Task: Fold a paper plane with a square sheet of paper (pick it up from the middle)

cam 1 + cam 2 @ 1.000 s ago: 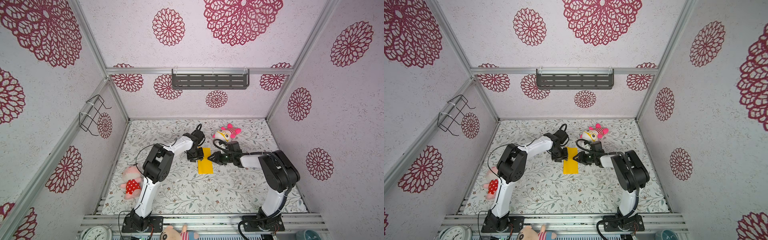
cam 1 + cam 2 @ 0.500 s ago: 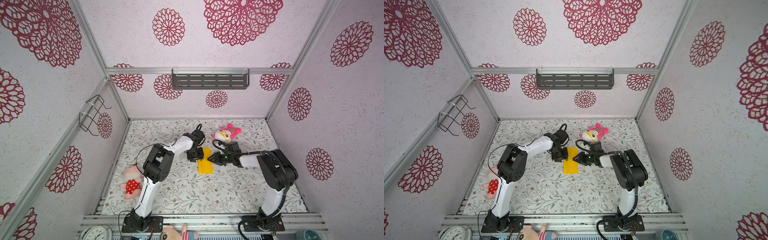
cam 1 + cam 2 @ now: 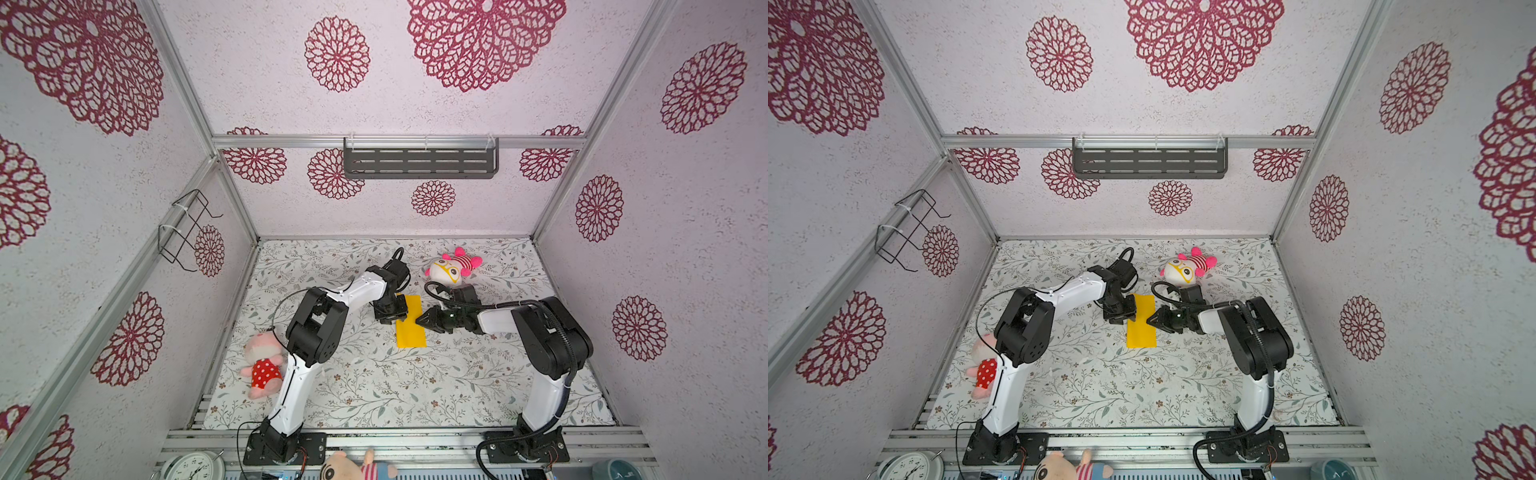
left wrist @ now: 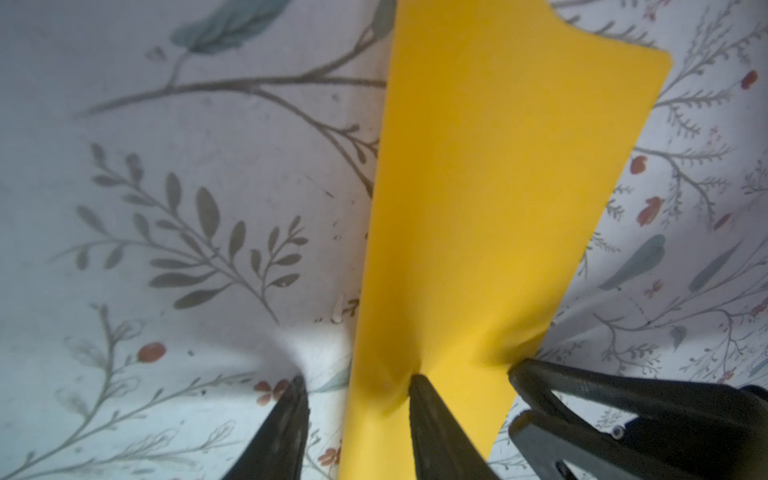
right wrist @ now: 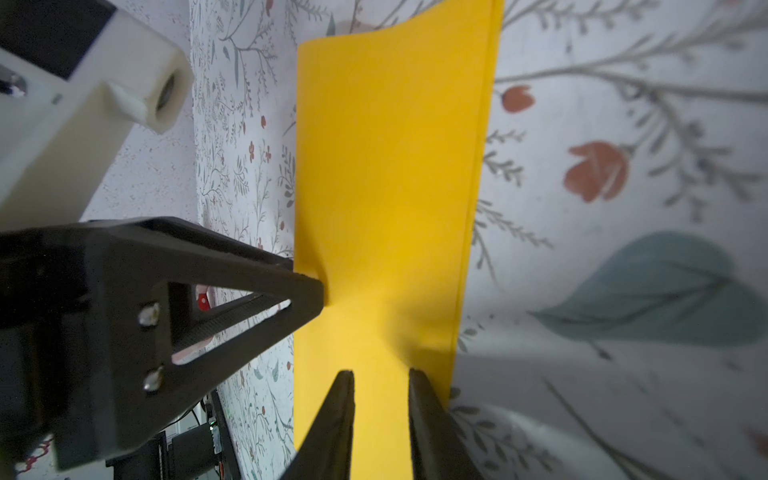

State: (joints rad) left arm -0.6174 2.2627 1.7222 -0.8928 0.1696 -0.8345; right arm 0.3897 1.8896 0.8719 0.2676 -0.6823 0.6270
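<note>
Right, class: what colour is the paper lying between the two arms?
Plain yellow-orange, unmarked. The paper shows best in the right wrist view.

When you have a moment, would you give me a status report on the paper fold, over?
Left gripper open, one fingertip pressing the folded yellow paper. Right gripper narrowly open at its edge. Pink-and-white plush toy lies off the paper.

Right gripper (image 3: 419, 322): the jaws have narrowed over the last second. A small gap remains between the fingers (image 5: 338, 407), whose tips sit over the paper (image 5: 386, 166) close to its edge. Right arm elbow (image 3: 548, 336): shifted slightly toward the middle of the desk (image 3: 374, 386) in both top views
</note>
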